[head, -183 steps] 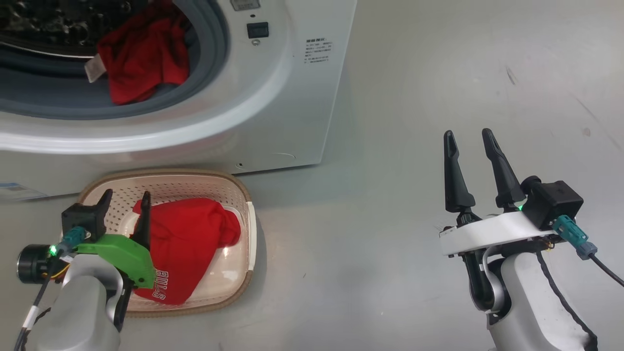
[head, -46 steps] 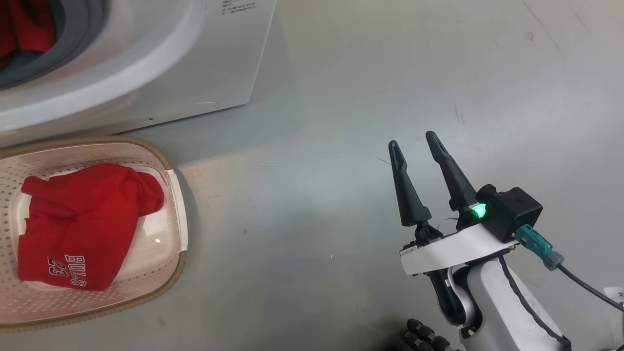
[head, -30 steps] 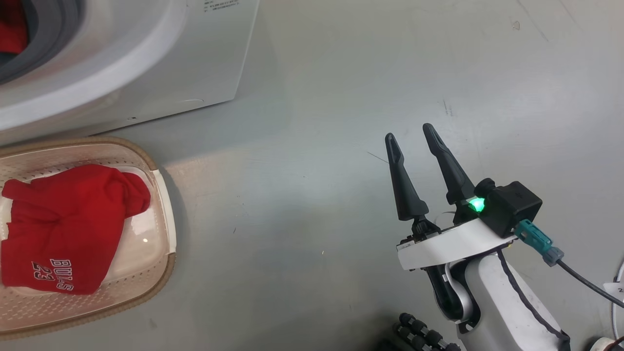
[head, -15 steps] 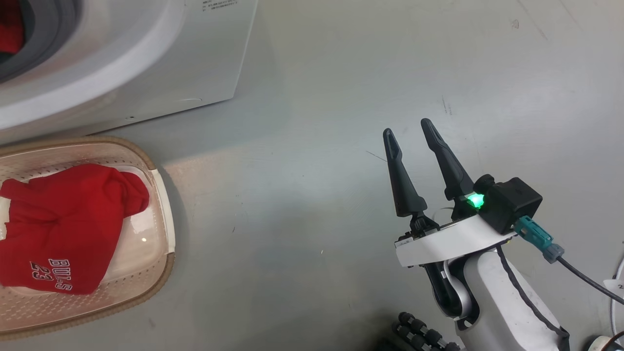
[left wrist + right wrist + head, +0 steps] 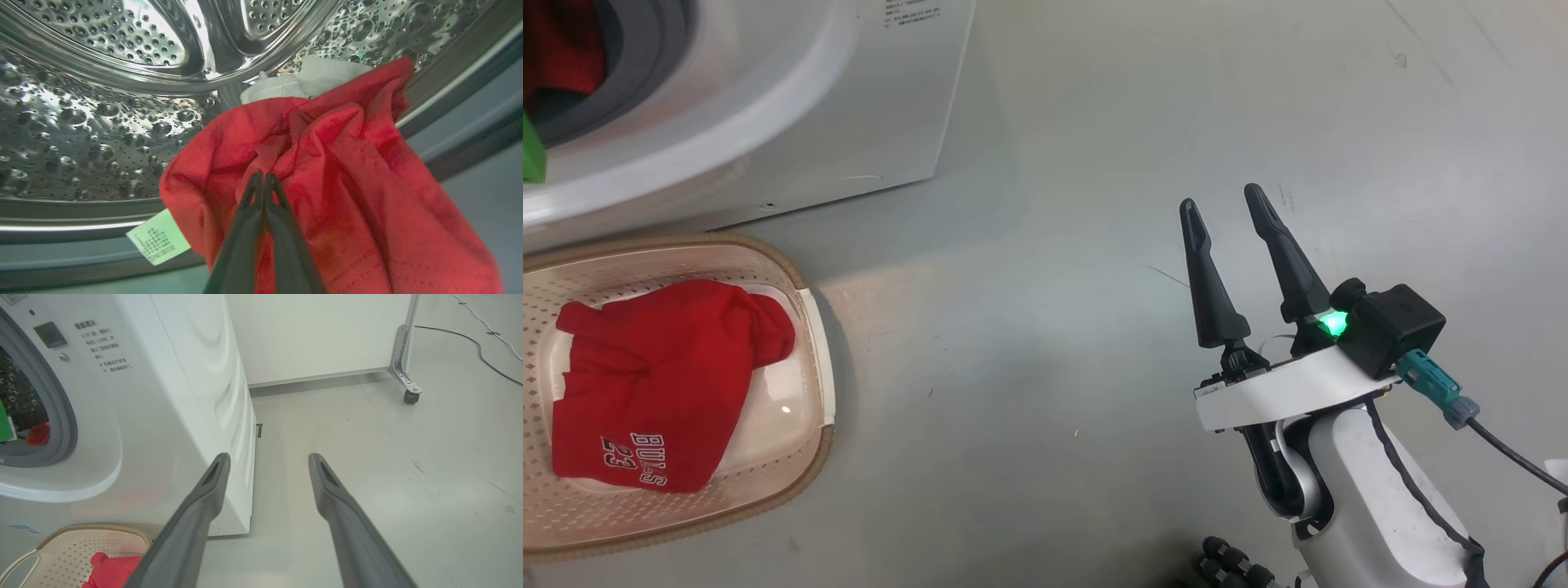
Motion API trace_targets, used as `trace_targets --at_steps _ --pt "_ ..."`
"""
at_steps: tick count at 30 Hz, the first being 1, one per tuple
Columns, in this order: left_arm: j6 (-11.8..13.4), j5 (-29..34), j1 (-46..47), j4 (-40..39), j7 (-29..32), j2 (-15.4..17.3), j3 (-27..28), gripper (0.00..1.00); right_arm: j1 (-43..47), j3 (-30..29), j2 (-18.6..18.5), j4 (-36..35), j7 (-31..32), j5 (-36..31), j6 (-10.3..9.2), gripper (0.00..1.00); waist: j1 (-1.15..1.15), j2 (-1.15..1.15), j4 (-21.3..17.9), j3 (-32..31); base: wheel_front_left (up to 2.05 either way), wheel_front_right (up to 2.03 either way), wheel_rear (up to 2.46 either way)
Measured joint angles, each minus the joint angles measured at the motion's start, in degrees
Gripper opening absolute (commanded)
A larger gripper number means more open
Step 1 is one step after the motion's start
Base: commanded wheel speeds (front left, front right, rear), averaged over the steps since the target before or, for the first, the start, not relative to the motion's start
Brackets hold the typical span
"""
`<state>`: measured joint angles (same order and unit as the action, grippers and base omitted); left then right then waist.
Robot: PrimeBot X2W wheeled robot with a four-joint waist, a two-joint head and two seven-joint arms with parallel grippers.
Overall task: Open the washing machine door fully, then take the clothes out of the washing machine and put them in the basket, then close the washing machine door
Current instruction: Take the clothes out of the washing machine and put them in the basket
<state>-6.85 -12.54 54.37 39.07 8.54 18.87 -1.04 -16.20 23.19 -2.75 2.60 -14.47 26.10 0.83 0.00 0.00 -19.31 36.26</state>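
Right gripper point(image 5: 1218, 197), at four o'clock in the head view: two long, tapering matt-black fingers point(image 5: 1211, 294), each hollowed near its tip, are carried on a curved white plate point(image 5: 1282, 396). At the plate's three o'clock end are mounted a black boxy camera housing point(image 5: 1392, 327), a lit green lamp point(image 5: 1331, 324) and a teal plug point(image 5: 1425, 384) with a grey collar, from which a black cable point(image 5: 1515, 461) is led. The forearm point(image 5: 1372, 490) below is shelled in pale grey-white and edged by a black cord. Left gripper point(image 5: 263, 176), at six o'clock in its wrist view: the same dark fingers are shown. A bright green part point(image 5: 529, 155) of that arm is seen at nine o'clock in the head view.
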Motion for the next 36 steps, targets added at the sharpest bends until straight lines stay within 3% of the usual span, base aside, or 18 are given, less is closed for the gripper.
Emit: trace_targets --at_steps 27,36 --pt "-0.09 -2.19 -11.27 4.09 -15.92 -5.61 -5.43 0.00 2.73 -3.38 -0.29 5.09 -0.03 -1.54 0.65 1.00 -0.01 0.00 7.51 -13.12 0.00 0.00 0.00" --pt "-0.10 -2.58 -16.61 3.41 -20.05 -5.92 -7.79 0.00 5.29 -3.72 -0.38 6.47 -0.03 -1.53 1.13 1.00 0.00 0.00 10.27 -18.57 0.00 0.00 0.00"
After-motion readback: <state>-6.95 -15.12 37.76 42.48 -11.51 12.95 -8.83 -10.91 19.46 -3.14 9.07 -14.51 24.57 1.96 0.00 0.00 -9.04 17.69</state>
